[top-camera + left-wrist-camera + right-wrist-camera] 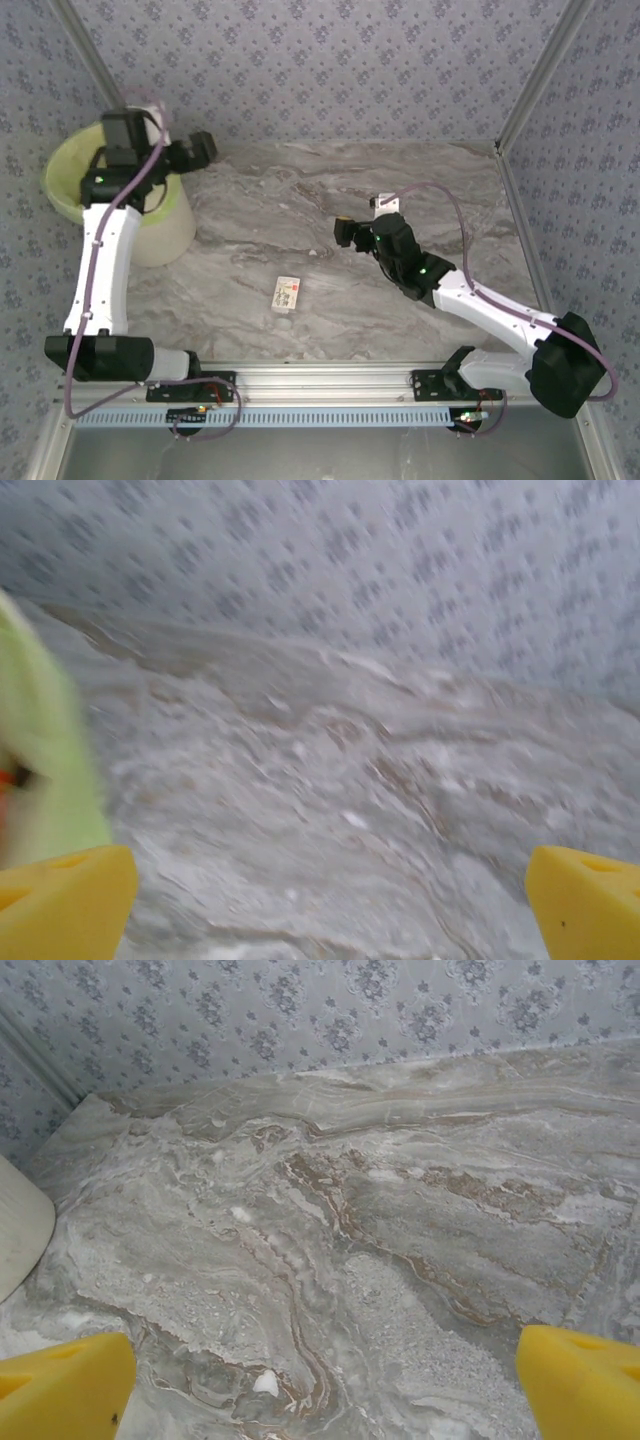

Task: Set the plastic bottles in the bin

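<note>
A metal rail (330,378) runs along the near edge and carries both arm bases. Just beyond it a small white card with red print (287,293) lies flat on the marble surface (250,200), between the two arms and apart from both.

Farther in, the right arm (480,305) reaches from the right toward the middle of the surface. In its wrist view the right fingers (60,1385) are yellow pads spread wide apart with nothing between them and bare marble ahead. The bin's white wall shows at that view's left edge.

The left arm (100,260) stretches to the far left, where the bin (172,232) stands on the surface close to the patterned wall (330,60). Its yellow-green bag (60,172) is folded over the rim. The arm's head sits at the bin's right rim. The left fingers (62,900) are wide apart and hold nothing, with blurred marble ahead and the bag at the left edge. An orange speck beside the bag is too blurred to name. The arm covers much of the bin's mouth, so I cannot tell what lies inside.
</note>
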You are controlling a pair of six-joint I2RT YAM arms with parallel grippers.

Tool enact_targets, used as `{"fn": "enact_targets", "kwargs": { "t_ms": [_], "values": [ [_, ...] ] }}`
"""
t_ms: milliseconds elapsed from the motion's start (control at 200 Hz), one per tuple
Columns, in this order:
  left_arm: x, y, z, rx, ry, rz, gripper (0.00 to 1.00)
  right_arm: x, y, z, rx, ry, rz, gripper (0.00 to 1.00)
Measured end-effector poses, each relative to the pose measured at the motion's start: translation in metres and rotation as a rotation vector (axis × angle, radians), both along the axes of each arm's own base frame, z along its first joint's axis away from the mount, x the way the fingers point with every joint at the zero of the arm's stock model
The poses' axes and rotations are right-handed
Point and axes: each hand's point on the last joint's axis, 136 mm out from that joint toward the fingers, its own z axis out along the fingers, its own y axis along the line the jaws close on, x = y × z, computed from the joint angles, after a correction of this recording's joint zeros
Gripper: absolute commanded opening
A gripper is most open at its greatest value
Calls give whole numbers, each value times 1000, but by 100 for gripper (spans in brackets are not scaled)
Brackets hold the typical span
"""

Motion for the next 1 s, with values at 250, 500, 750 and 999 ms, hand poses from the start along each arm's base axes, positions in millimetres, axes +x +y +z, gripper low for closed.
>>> {"fn": "enact_targets", "kwargs": {
  "t_ms": [250, 500, 750, 999],
  "values": [
    [-32, -59, -92, 3, 201, -69, 99, -7, -18, -19, 0, 69, -78, 100],
    [-73, -99, -159, 52, 352, -158, 100, -16, -31, -8, 20, 57, -95, 100],
    [-108, -134, -204, 124, 449, -269, 99, -18, -34, -9, 17, 61, -96, 100],
    [-140, -165, -257, 202, 561, -348, 99, -17, -29, -19, 1, 87, -79, 100]
  ]
}}
